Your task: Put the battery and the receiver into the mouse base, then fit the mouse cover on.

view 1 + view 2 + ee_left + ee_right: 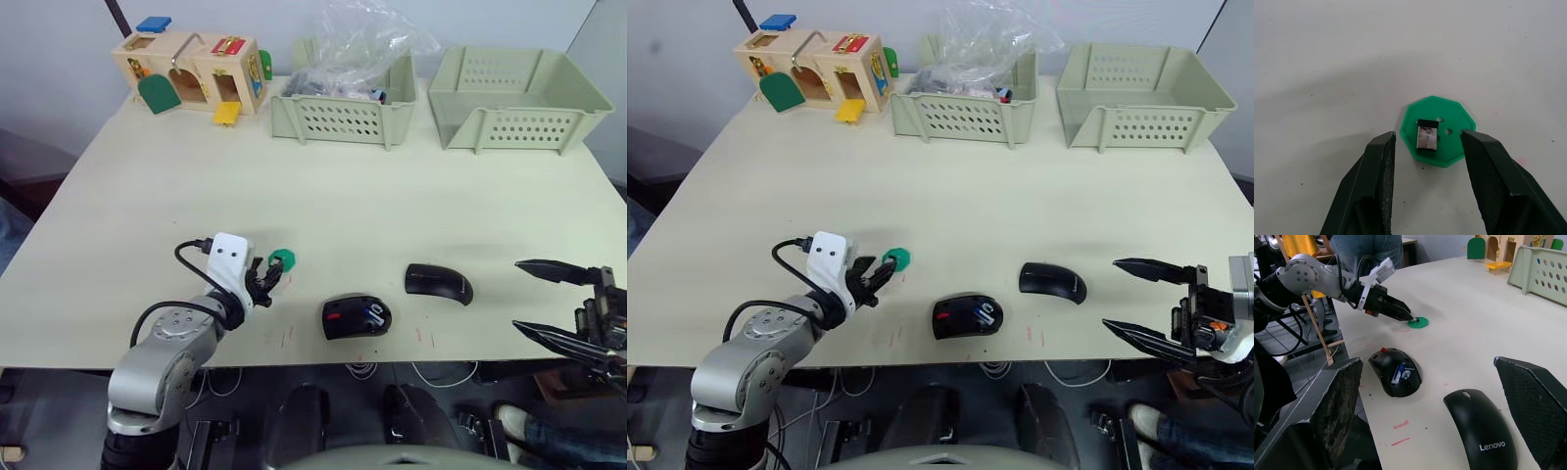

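Note:
The receiver [1426, 137], a tiny black and silver plug, lies on a green disc [1437, 131] near the table's front left. My left gripper [269, 277] is open just short of the disc, with one finger [1378, 186] on each side of the receiver and not touching it. To the right sits the black mouse base [356, 317] with its red mark; the white and blue battery [1400, 374] lies in its hollow. The glossy mouse cover [439, 282] rests right of the base. Further right, my right gripper [518, 295] is open and holds nothing.
At the back stand a wooden toy house [191, 69], a basket [338, 117] holding a plastic bag, and an empty basket [514, 127]. Small red marks dot the table near the front edge. A person stands beyond the table's left side [1366, 247].

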